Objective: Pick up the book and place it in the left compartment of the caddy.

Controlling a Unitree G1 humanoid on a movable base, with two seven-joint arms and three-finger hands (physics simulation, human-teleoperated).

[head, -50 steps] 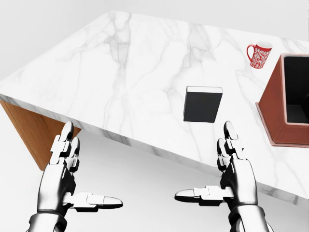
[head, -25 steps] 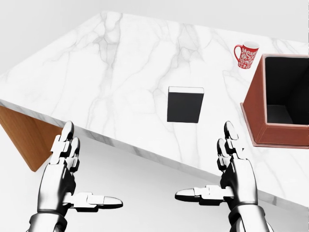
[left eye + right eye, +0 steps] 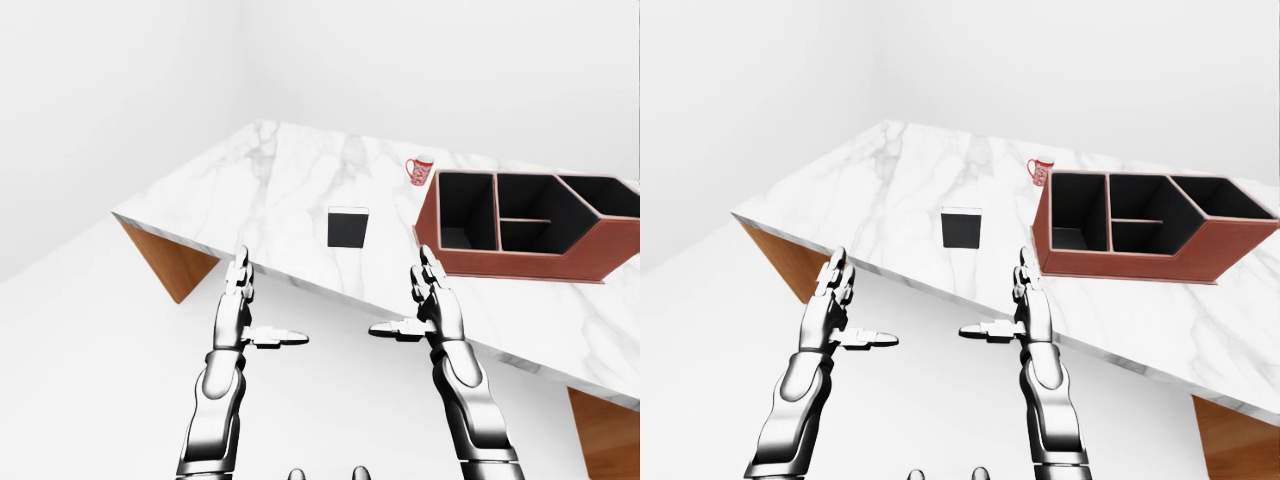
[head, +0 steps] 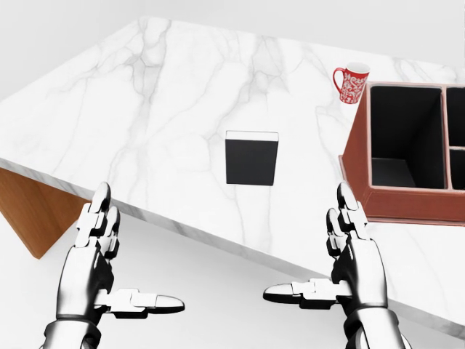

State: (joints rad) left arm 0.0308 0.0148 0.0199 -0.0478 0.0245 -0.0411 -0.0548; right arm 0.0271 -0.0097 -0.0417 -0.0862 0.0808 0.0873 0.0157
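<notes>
A black book (image 4: 251,158) stands upright on the white marble table (image 4: 145,102), near the middle of the head view. To its right stands the red-brown caddy (image 4: 354,173); its tall left compartment (image 4: 396,138) is dark inside and holds nothing that I can see. My left hand (image 4: 138,247) and right hand (image 4: 309,243) hang open at the bottom of the head view, short of the table's near edge, thumbs pointing toward each other. Neither hand touches anything. The book sits above and between them.
A red-and-white patterned mug (image 4: 351,83) stands on the table above the caddy's left corner. The table's wooden side (image 4: 29,211) shows at the left under the marble edge. The caddy (image 3: 1140,262) has further compartments to the right.
The whole picture has shifted left, so the camera has moved: book, mug and caddy sit further left and more of the caddy shows. Both hands keep the same pose.
</notes>
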